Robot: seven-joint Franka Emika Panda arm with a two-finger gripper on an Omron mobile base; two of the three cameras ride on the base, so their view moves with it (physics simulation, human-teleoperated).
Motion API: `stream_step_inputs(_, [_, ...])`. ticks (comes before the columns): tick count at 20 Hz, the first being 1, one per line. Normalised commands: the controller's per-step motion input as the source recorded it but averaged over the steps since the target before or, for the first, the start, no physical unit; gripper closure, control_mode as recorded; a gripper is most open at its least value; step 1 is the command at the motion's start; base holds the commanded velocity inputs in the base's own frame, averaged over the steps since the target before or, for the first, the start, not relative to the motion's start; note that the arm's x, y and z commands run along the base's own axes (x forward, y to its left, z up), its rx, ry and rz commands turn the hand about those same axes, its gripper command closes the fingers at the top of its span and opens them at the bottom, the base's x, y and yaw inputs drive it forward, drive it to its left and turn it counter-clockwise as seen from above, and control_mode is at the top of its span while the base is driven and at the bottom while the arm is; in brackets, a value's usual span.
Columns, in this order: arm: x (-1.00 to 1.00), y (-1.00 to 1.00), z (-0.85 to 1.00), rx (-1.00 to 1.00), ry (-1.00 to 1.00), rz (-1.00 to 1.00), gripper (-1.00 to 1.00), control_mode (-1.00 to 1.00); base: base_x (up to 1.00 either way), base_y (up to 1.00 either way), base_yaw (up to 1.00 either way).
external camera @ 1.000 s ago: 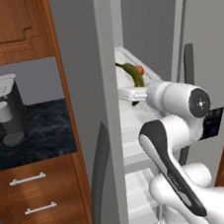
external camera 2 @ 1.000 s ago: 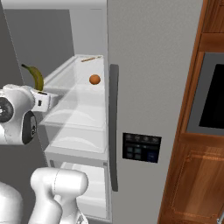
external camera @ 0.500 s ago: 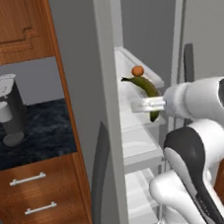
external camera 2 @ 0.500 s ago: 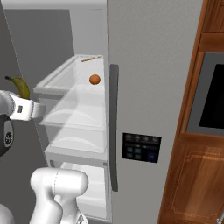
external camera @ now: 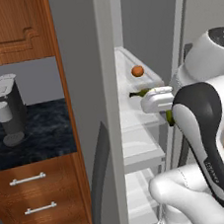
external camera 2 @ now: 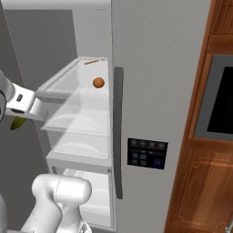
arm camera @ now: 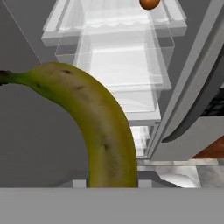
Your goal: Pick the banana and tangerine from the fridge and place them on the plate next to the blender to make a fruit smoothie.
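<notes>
My gripper (external camera: 152,99) is shut on the banana (arm camera: 101,127), a greenish-yellow curved fruit with a dark tip. I hold it just in front of the open fridge (external camera: 88,87), off the shelves. In the left base view the banana (external camera: 169,118) pokes out on both sides of the white hand. The right base view shows one end of the banana (external camera 2: 18,123) below the hand. The tangerine (external camera: 137,71) is a small orange ball on the upper white shelf. It also appears as the tangerine (external camera 2: 98,82) and the tangerine (arm camera: 149,3), farther in than the banana. Plate and blender are out of view.
A black-grey coffee machine (external camera: 7,117) stands on the dark counter left of the fridge, above wooden drawers (external camera: 33,200). The grey fridge door (external camera 2: 157,91) with its dark handle (external camera 2: 118,132) and control panel (external camera 2: 146,154) stands to the right, beside a wooden wall unit with an oven (external camera 2: 223,102).
The gripper has drawn back from the upper shelf, toward the robot and lower, carrying the banana. The banana has tipped from upright to nearly level. The tangerine has stayed put.
</notes>
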Motion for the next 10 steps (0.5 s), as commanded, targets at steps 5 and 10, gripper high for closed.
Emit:
stream_step_inputs(5, [-0.12,0.0,-0.01,0.0,0.02,0.0,1.0,-1.0,0.0,0.0,0.0])
stream_step_inputs(10, [-0.09,-0.02,-0.02,0.0,0.02,0.0,1.0,1.0,-0.55,-0.29,0.01])
